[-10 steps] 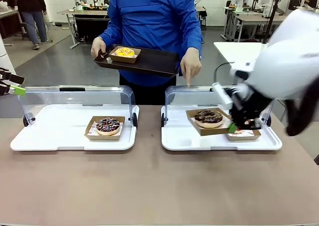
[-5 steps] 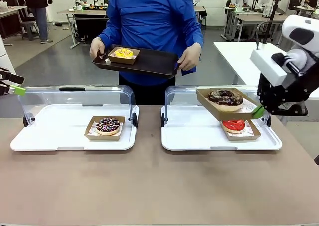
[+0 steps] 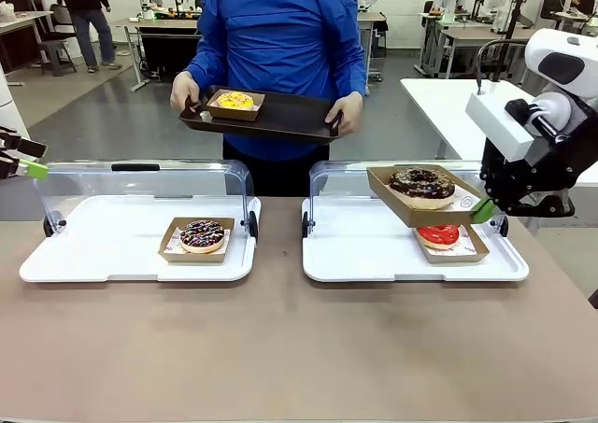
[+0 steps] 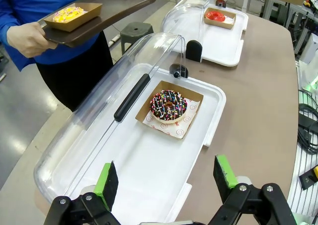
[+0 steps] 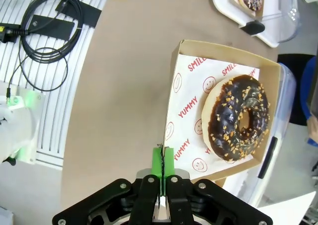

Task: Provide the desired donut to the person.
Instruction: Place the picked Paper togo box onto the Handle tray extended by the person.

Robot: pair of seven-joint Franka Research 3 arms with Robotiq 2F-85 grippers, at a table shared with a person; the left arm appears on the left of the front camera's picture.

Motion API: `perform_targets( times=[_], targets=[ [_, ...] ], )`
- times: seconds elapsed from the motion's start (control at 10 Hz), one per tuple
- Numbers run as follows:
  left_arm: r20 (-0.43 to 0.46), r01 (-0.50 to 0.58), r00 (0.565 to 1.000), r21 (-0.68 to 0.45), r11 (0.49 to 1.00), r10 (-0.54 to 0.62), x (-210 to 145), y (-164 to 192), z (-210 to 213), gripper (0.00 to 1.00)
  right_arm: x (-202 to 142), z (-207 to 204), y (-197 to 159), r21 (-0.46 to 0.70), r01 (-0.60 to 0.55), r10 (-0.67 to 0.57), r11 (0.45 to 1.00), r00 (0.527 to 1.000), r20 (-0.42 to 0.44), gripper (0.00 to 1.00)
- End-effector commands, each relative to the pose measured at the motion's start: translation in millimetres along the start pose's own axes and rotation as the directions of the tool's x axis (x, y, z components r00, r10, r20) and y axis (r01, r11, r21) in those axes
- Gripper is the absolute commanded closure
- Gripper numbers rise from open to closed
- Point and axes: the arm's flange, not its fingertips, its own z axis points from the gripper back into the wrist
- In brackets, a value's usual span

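Beyond the left gripper's [image 4: 166, 178] spread green-padded fingers, a sprinkled chocolate donut [image 4: 168, 106] sits in its cardboard tray [image 4: 189, 93] on the white display tray [image 4: 149, 170], clear lid [image 4: 114, 86] open.

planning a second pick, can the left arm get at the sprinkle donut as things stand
Probably yes: the left gripper is off to the left of that tray with its jaws open, the clear lid is swung back, and nothing sits between it and the sprinkle donut.

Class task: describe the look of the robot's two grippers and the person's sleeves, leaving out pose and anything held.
The right gripper is black with bright green pads, mounted on a bulky white arm. The left gripper matches it: black linkages with silver bolts, green pads. The person wears bright blue long sleeves, with bare hands.
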Motion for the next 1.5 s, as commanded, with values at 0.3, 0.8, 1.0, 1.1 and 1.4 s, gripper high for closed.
perform_targets(
  times=[0.3, 0.8, 1.0, 1.1, 1.4],
  targets=[
    [0.021, 0.0, 1.0, -0.003, 1.0, 0.0, -0.8, -0.3, 0.8, 0.0, -2.2, -2.0, 1.9, 0.005, -0.005, 0.005, 1.0, 1.0, 0.001, 1.0],
    [0.021, 0.0, 1.0, -0.003, 1.0, 0.0, -0.8, -0.3, 0.8, 0.0, -2.2, -2.0, 1.9, 0.005, -0.005, 0.005, 1.0, 1.0, 0.001, 1.0],
    [0.021, 0.0, 1.0, -0.003, 1.0, 0.0, -0.8, -0.3, 0.8, 0.0, -2.2, -2.0, 1.9, 0.005, -0.005, 0.005, 1.0, 1.0, 0.001, 1.0],
    [0.021, 0.0, 1.0, -0.003, 1.0, 0.0, -0.8, -0.3, 0.8, 0.0, -2.2, -2.0, 1.9, 0.005, -0.005, 0.005, 1.0, 1.0, 0.001, 1.0],
    [0.021, 0.0, 1.0, -0.003, 1.0, 0.0, -0.8, -0.3, 0.8, 0.0, -2.2, -2.0, 1.9, 0.005, -0.005, 0.005, 1.0, 1.0, 0.001, 1.0]
  ],
)
